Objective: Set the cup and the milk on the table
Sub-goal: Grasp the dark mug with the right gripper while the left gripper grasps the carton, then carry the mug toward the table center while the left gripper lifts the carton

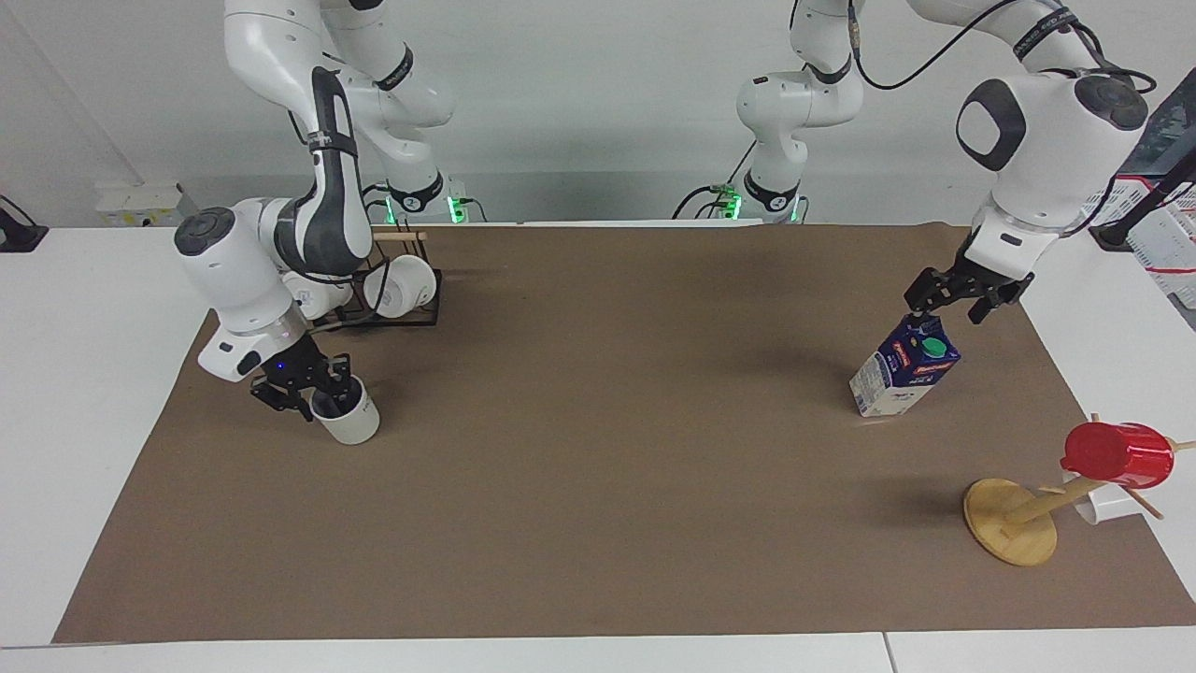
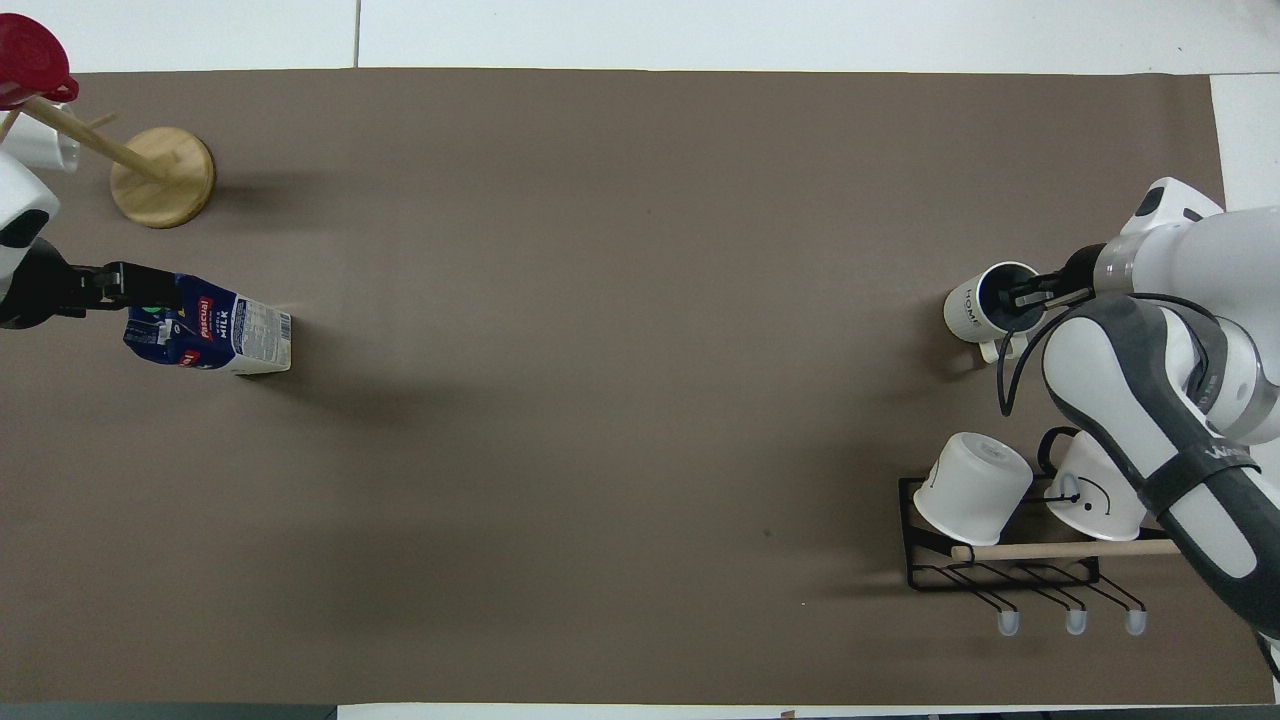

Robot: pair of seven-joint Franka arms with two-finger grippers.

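Note:
The off-white cup (image 1: pixel 350 421) stands upright on the brown paper sheet (image 1: pixel 598 486) of the table, toward the right arm's end; it also shows in the overhead view (image 2: pixel 972 306). My right gripper (image 1: pixel 306 390) is closing on the cup's rim, with one finger (image 2: pixel 1022 297) over its grey-blue inside. The milk (image 1: pixel 904 369) stands on the sheet toward the left arm's end, its green cap (image 1: pixel 933 348) showing. My left gripper (image 1: pixel 951 299) is open just above the carton's top ridge. In the overhead view it (image 2: pixel 140 290) covers the cap end of the milk (image 2: pixel 225 335).
A black wire rack (image 1: pixel 392 313) with two white mugs (image 2: pixel 972 488) stands nearer to the robots than the cup. A wooden mug tree (image 1: pixel 1011 522) with a red cup (image 1: pixel 1117 455) and a white cup stands farther from the robots than the milk.

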